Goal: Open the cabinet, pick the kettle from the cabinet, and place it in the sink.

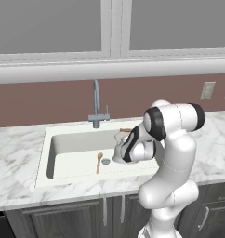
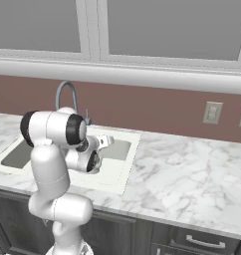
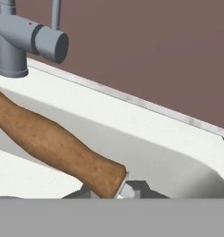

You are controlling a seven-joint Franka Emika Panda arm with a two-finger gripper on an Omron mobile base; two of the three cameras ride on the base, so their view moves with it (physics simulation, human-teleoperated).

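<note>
A: Kettle (image 1: 120,148) hangs from the claw (image 3: 115,187) over the sink (image 1: 72,143), low inside the basin on its right side. You can make out its pale body and spout just left of the wrist in the left base view.

B: So the claw is clamped on it?

A: Yes. In the hand view the jaws sit closed on the brown handle bar (image 3: 53,141), which runs up and away to the left of the tips. Beyond the claw stand the far sink wall and the faucet (image 3: 26,41) base.

B: Anything already in the basin?

A: A wooden spoon (image 1: 99,161) lies on the floor, left of the claw, near the drain (image 1: 106,161).

B: How much of the job is left, then?

A: Judging by this, the opening and the pick are behind us; the kettle is out and at the sink. What remains is setting it down on the basin floor, letting go, and lifting clear. I cannot tell whether its base touches the floor yet.

B: And the desk (image 2: 192,169)?

A: Marble, to the right of the claw.
</note>
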